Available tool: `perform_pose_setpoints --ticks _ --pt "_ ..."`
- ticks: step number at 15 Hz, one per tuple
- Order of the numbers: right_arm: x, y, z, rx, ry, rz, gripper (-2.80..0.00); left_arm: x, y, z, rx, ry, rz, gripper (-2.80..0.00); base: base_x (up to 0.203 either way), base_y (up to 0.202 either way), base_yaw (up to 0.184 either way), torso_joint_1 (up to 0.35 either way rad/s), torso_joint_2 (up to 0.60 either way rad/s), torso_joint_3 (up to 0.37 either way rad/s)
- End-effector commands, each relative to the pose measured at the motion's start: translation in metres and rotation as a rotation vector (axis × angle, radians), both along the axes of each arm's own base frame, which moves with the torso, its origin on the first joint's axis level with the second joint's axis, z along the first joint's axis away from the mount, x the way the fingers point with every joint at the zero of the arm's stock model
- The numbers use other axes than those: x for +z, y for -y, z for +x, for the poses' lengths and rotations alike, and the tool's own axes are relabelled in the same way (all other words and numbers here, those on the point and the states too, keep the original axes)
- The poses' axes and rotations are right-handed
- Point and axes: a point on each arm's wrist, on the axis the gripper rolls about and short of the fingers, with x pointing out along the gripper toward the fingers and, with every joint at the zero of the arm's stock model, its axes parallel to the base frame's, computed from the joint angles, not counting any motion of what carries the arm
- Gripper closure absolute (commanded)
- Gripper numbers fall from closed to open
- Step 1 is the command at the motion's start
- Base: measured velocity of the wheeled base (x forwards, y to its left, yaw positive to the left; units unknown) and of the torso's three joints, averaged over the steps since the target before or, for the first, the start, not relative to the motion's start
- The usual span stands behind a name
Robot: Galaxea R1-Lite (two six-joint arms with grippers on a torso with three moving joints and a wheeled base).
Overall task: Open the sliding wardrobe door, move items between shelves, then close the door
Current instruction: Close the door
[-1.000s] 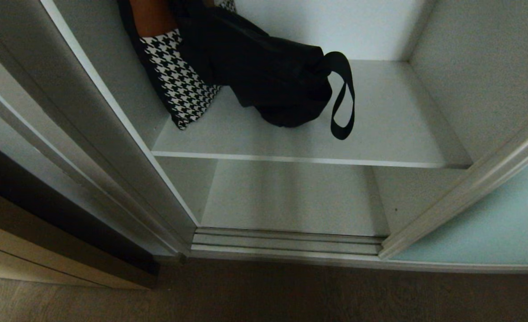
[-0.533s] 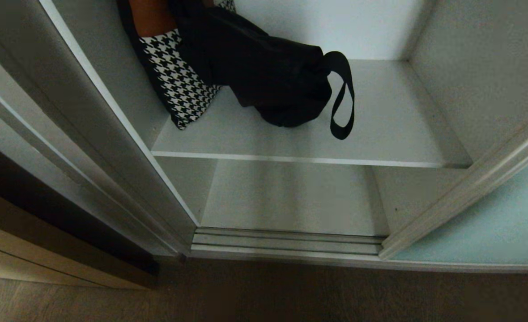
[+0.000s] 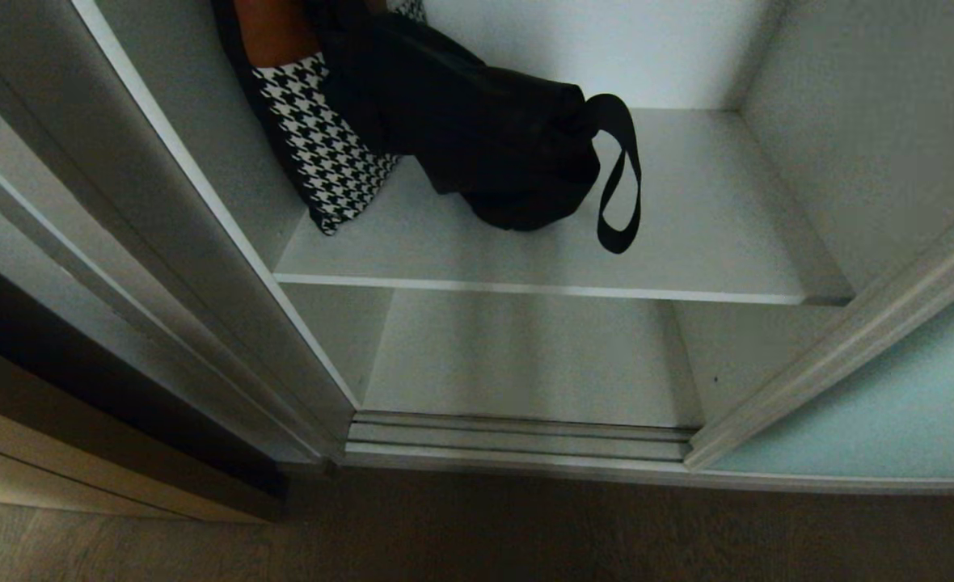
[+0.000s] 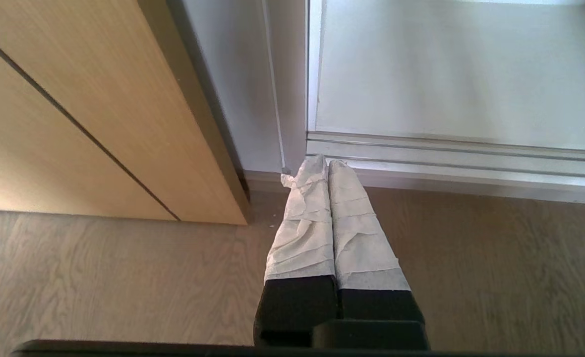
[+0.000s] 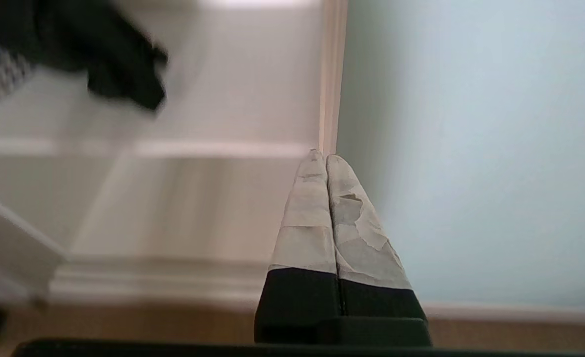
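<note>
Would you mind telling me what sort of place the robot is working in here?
Most likely a bedroom or dressing area in a home, at a built-in wardrobe: a frosted teal sliding door stands open on its floor track, light-grey shelves hold a black bag and a houndstooth piece, and the floor is wood-look.

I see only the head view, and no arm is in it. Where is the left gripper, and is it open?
Observer: The left gripper is shut, low over the wooden floor by the door track.
Operator: And the right gripper?
Observer: The right gripper is also shut, empty, in front of the sliding wardrobe door, at its frame edge.
Operator: Does it face the items?
Observer: The black bag lies far off to one side of its view.
</note>
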Motion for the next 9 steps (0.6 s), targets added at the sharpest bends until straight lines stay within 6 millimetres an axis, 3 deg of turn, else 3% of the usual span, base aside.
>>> perform_pose_setpoints --ticks 1,6,9 --pt "0.039 0.001 0.030 -0.032 -0.046 0.015 0.00 0.000 0.000 0.000 0.000 -0.001 0.000 0.00 0.000 0.000 0.000 0.000 0.00 0.000" --pt "0.066 0.001 0.068 -0.071 -0.096 0.082 0.00 0.000 0.000 0.000 0.000 -0.001 0.001 0.00 0.000 0.000 0.000 0.000 0.00 0.000" --pt "0.083 0.003 0.094 -0.090 -0.103 0.215 0.00 0.000 0.000 0.000 0.000 0.000 0.000 0.00 0.000 0.000 0.000 0.000 0.00 0.000"
